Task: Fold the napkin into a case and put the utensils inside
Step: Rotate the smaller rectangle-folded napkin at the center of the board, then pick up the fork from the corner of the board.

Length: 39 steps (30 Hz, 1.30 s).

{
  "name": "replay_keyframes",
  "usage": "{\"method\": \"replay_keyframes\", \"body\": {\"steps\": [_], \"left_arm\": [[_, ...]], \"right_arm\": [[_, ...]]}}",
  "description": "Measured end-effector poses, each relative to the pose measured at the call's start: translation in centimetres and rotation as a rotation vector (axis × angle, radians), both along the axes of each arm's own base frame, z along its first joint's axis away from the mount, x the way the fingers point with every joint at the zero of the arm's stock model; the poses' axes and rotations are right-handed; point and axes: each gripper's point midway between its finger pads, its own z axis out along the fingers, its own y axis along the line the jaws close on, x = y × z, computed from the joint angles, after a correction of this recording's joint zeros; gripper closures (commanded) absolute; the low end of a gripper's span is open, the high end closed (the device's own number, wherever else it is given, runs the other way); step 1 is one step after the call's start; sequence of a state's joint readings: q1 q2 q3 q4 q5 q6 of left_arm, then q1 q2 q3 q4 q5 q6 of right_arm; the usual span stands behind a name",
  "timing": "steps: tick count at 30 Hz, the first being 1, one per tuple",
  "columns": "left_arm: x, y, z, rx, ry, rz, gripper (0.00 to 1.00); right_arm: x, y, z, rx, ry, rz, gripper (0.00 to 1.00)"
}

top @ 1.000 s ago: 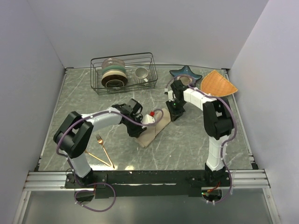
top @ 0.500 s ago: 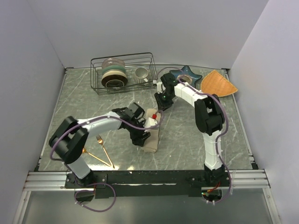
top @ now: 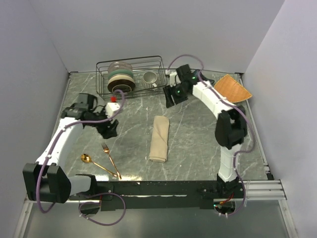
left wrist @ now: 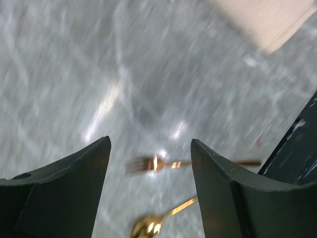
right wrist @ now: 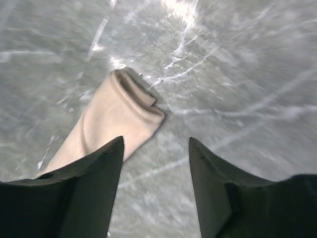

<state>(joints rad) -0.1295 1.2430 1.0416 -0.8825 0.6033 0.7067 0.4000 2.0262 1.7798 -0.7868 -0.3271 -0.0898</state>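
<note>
Holding left fingers [left wrist: 59,191] and right fingers [right wrist: 81,191] apart, empty, I feared the thin fork [top: 111,159] and spoon [top: 99,165] (lying left of the case [top: 159,139] on the surface [top: 198,144]) could skid under a pinch.

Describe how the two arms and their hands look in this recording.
The left arm and right arm have white links with black joints, and a lavender cable loops along each. The left hand is black, with a small red tab on its white wrist piece; the right hand is black too. The wrist views show dark, broad, wedge-shaped fingers.
</note>
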Motion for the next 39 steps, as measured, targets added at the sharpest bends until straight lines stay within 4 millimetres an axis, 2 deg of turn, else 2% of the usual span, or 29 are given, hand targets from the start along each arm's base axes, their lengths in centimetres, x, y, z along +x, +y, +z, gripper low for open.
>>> {"method": "replay_keyframes", "body": {"steps": [2,4,6,8,11,12,14,17,21,25,30,34,36,39], "left_arm": [[-0.4,2.5,-0.3,0.026,0.01,0.055,0.28],[-0.9,4.2,-0.4,0.04,0.02,0.109,0.27],[-1.3,5.2,-0.5,0.044,0.029,0.158,0.26],[-1.6,5.9,-0.4,0.041,0.019,0.206,0.22],[-2.5,6.9,-0.3,0.061,-0.006,0.258,0.24],[-2.7,7.1,-0.3,0.07,-0.011,0.267,0.24],[-3.2,7.6,-0.4,0.085,-0.004,0.274,0.24],[-3.8,8.3,-0.7,0.101,0.043,0.286,0.24],[-3.7,9.4,0.3,0.106,0.088,0.315,0.24],[-3.0,10.2,2.2,0.104,0.106,0.334,0.28],[-1.7,10.0,3.6,0.064,0.151,0.317,0.3],[-1.5,9.9,2.4,0.026,0.24,0.311,0.33],[-1.3,9.8,1.5,-0.006,0.294,0.313,0.35],[-1.3,9.7,0.1,-0.076,0.361,0.319,0.39]], "right_arm": [[-0.2,-0.7,3.7,0.018,-0.075,-0.002,0.07],[-0.9,-1.4,8.1,0.039,-0.171,0.0,0.0],[-2.1,-2.4,13.0,0.06,-0.281,-0.001,0.0],[-3.9,-3.5,17.0,0.079,-0.367,-0.009,0.0],[-7.0,-4.9,20.4,0.103,-0.442,-0.016,0.0],[-8.2,-5.3,20.7,0.104,-0.449,-0.011,0.0],[-10.4,-6.2,19.7,0.089,-0.424,0.005,0.0],[-13.8,-7.5,17.0,0.052,-0.358,0.034,0.0],[-17.7,-9.2,14.2,0.01,-0.302,0.062,0.0],[-20.4,-10.3,14.4,0.017,-0.332,0.071,0.0],[-21.9,-9.8,15.7,0.078,-0.363,0.106,0.0],[-22.6,-8.5,16.0,0.153,-0.333,0.135,0.0],[-22.4,-7.6,15.3,0.198,-0.305,0.143,0.0],[-22.4,-6.7,13.1,0.229,-0.233,0.141,0.0]]}}
